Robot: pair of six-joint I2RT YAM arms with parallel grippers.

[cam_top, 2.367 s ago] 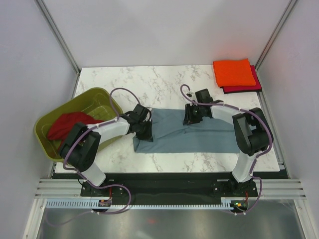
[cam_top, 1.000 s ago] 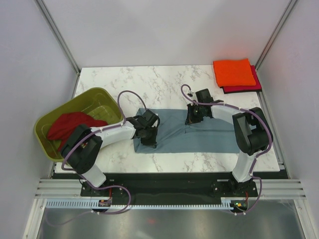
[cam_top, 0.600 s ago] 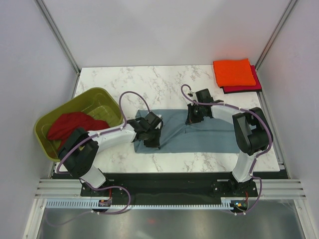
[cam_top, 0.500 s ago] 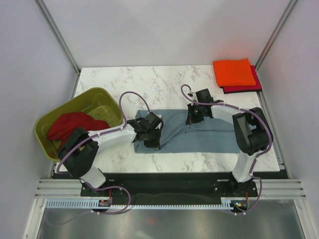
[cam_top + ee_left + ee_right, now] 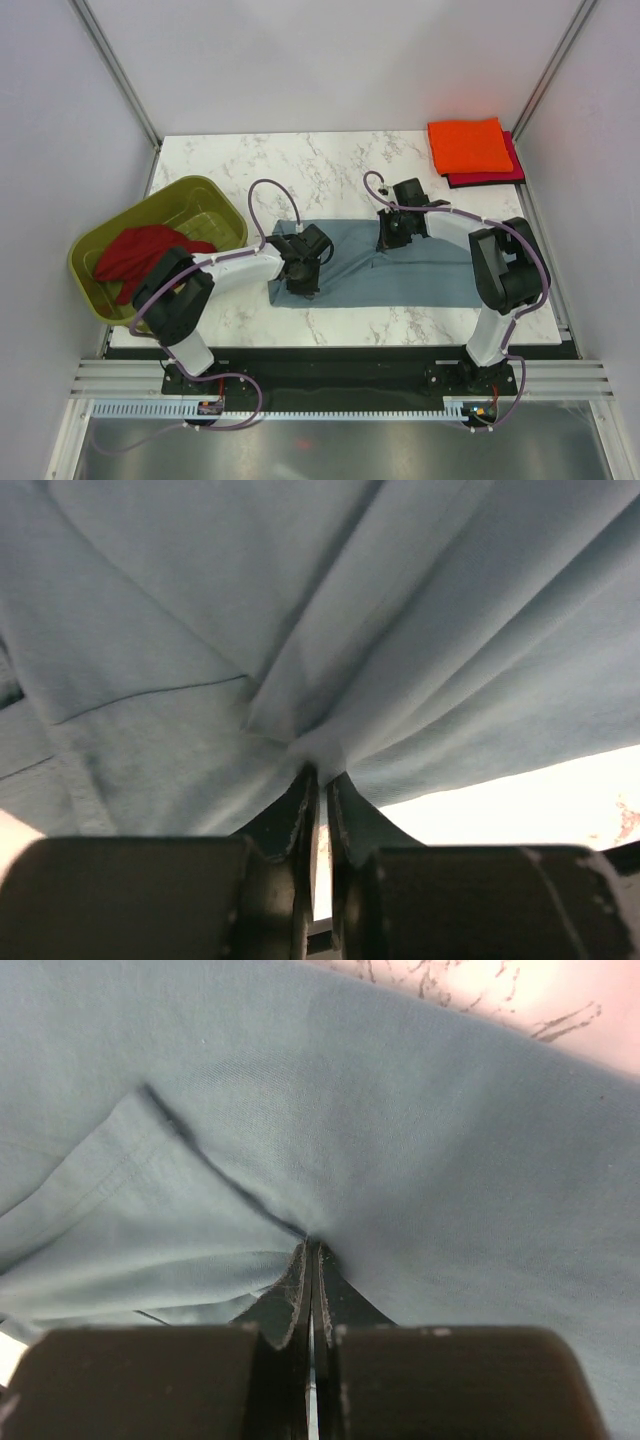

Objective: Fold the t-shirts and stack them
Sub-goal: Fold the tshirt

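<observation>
Left gripper [image 5: 318,772]: nearly closed, pinching slate blue-grey cloth t-shirt [image 5: 410,275]
Right gripper [image 5: 310,1245]: clamped tight on the same shirt

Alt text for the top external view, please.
The left gripper and right gripper pinch a blue-grey shirt spread on the marble table. A folded orange shirt lies on a magenta shirt at far right; a dark red shirt sits in the green tub.

walls [image 5: 330,60]: you've got plain pale panels on three sides
counter [image 5: 300,160]: white marble look, grey veins
light: soft, even
</observation>
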